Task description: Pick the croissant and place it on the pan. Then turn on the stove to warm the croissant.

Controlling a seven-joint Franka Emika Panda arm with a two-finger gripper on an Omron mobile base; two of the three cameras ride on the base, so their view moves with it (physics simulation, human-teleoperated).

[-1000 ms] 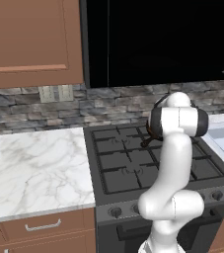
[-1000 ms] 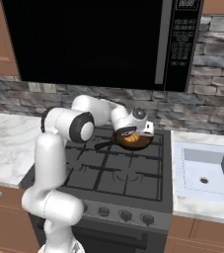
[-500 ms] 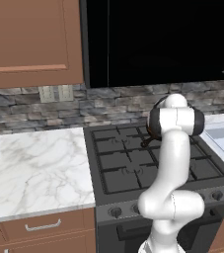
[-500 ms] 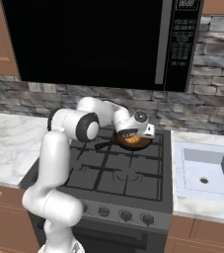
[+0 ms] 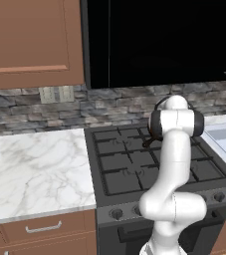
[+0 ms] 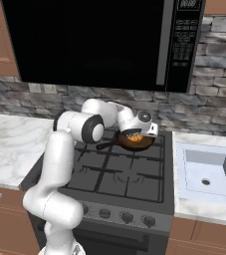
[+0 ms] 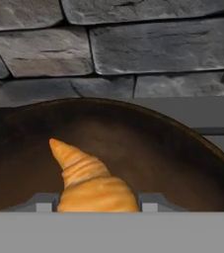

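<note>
Stone-tiled backsplash rises behind the stove [image 6: 119, 174], where the pan [image 6: 137, 143] sits on the back right burner, its handle pointing left. Over it hangs the gripper [image 6: 140, 133], fingers (grey tips low in the hand view) set either side of the croissant [image 7: 91, 185], which lies inside the pan; whether they pinch it I cannot tell.

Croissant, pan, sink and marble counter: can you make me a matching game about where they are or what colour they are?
Things:
1. croissant
2. pan
3. sink
4. marble counter

Descriptions:
A. white with grey veins, left of the stove
B. golden-orange, between the hand's fingertips
C. dark, on a back burner
D. pale basin, right of the stove

Pairs: 1-B, 2-C, 3-D, 4-A
</note>
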